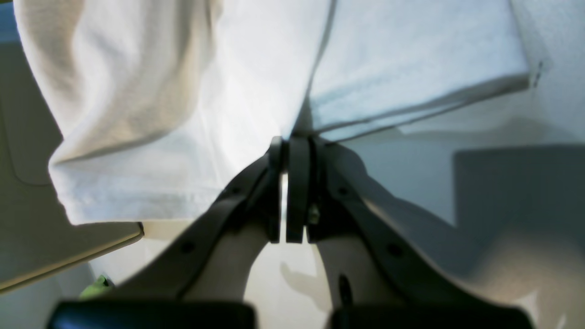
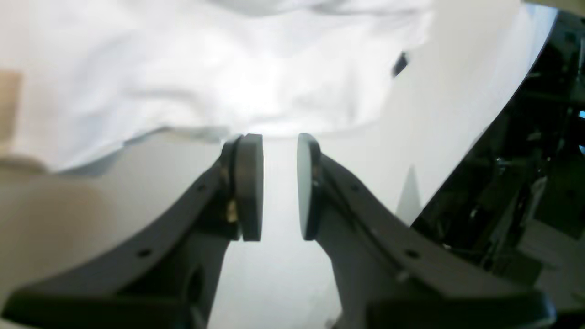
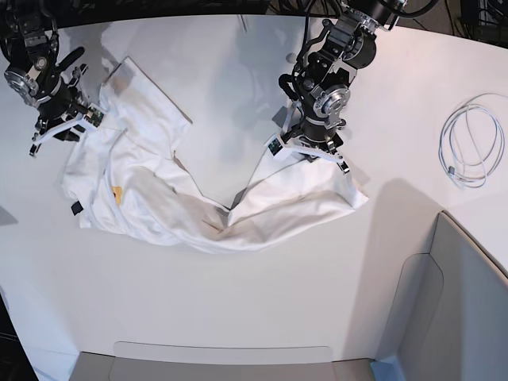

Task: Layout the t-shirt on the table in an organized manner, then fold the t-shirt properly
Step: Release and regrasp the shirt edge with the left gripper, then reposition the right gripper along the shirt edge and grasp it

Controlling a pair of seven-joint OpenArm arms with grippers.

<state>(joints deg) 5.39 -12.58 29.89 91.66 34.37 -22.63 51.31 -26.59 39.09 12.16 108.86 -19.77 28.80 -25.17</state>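
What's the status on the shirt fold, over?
Left gripper shut on t-shirt. Right gripper open, off the cloth. Shirt crumpled on table.

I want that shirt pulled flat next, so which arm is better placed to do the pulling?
Left. The left claw is shut on the t-shirt, so it can likely drag the cloth across the table. The right claw stands open beside the shirt's edge, holding nothing.

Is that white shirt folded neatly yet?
No. The t-shirt lies crumpled in a loose V on the table, one end pinched by the left gripper.
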